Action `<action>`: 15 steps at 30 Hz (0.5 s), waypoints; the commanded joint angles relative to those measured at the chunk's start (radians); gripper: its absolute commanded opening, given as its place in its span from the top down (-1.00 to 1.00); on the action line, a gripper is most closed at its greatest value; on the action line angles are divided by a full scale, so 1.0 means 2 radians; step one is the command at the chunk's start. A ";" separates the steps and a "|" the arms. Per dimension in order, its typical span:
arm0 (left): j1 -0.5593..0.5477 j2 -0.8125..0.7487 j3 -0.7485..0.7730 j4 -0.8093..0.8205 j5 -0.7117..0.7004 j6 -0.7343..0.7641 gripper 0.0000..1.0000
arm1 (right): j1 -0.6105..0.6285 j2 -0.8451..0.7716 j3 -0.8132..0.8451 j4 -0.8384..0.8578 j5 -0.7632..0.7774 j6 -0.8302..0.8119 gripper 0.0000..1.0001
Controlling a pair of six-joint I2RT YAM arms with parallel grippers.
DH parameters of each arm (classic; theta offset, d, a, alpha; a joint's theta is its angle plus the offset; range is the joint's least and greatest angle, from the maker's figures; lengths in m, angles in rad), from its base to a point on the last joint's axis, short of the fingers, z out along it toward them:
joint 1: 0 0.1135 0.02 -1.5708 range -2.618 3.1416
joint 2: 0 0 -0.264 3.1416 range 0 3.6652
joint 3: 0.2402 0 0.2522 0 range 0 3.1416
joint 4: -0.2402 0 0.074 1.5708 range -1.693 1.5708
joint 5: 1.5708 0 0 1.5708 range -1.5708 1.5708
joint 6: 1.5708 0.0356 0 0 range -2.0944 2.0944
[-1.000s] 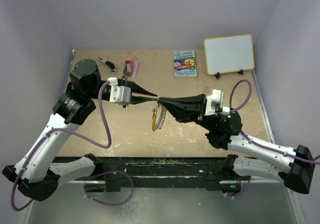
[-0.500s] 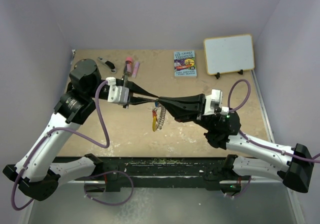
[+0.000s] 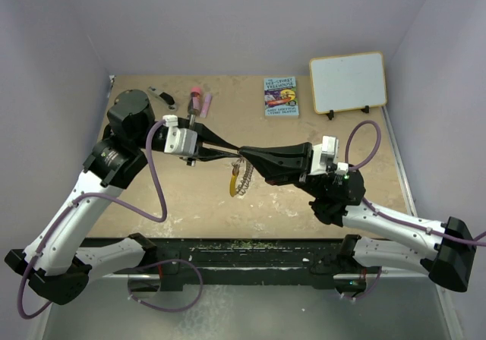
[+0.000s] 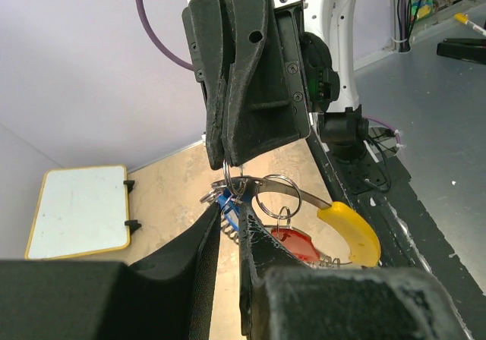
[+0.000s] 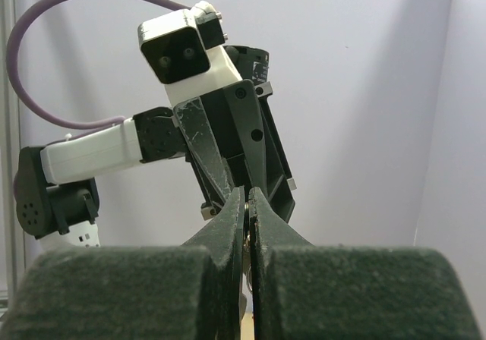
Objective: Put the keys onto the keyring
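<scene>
Blue covered the small book (image 3: pixel 281 97) at the back of the table (image 3: pixel 190 196), and its cover had writing, but the words were too small to read. A blank whiteboard (image 3: pixel 348 82) stood beside it on the right. A dark red tube (image 3: pixel 195 96) and a black-and-silver clip (image 3: pixel 161 97) lay at the back left, close to the left arm as seen from above. Nothing stood between the two arms. They met tip to tip above the middle of the table. The keyring (image 3: pixel 239 179) hung in the air just under the meeting point, with its yellow part low and to the left. The right gripper (image 3: pixel 244 155) was closed tight, and its tips pinched the thin silver wire of the keyring. The red key (image 4: pixel 292 241) dangled from a small loop near the yellow part. The blue key (image 4: pixel 226 202) sat right at the tips of the left gripper (image 3: pixel 231 151). Its jaws had only a slim gap between them, and I could not tell whether they squeezed the blue key or just touched it.
</scene>
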 commanded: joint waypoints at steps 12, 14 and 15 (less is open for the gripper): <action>-0.003 0.006 0.000 0.062 0.024 -0.073 0.60 | 0.001 0.017 0.006 0.073 0.004 -0.001 1.00; -0.003 0.007 0.000 0.068 0.024 -0.079 0.60 | 0.001 0.023 0.006 0.081 0.005 0.000 1.00; -0.003 0.007 0.000 0.071 0.024 -0.082 0.60 | 0.001 0.024 0.006 0.085 0.005 0.000 1.00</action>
